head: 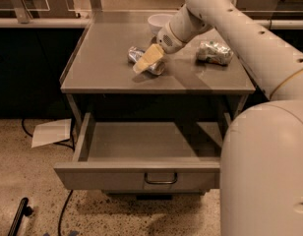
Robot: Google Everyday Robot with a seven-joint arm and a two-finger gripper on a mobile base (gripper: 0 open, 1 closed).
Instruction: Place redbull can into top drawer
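The redbull can (pixel 135 55) lies on its side on the grey cabinet top (pixel 102 68), silver with bluish patches. My gripper (pixel 147 59), cream coloured at the tip, reaches down from the upper right and covers the can's middle; both ends of the can show beside it. The top drawer (pixel 117 177) is pulled open below the cabinet top. Its inside is empty and its dark pull handle (pixel 160 180) faces front.
A crumpled silver-green foil bag (pixel 214 52) lies on the right of the cabinet top. A white bowl (pixel 158 22) stands at the back. My white arm (pixel 250 43) crosses the right side. A sheet of paper (pixel 50 132) and cables lie on the floor at left.
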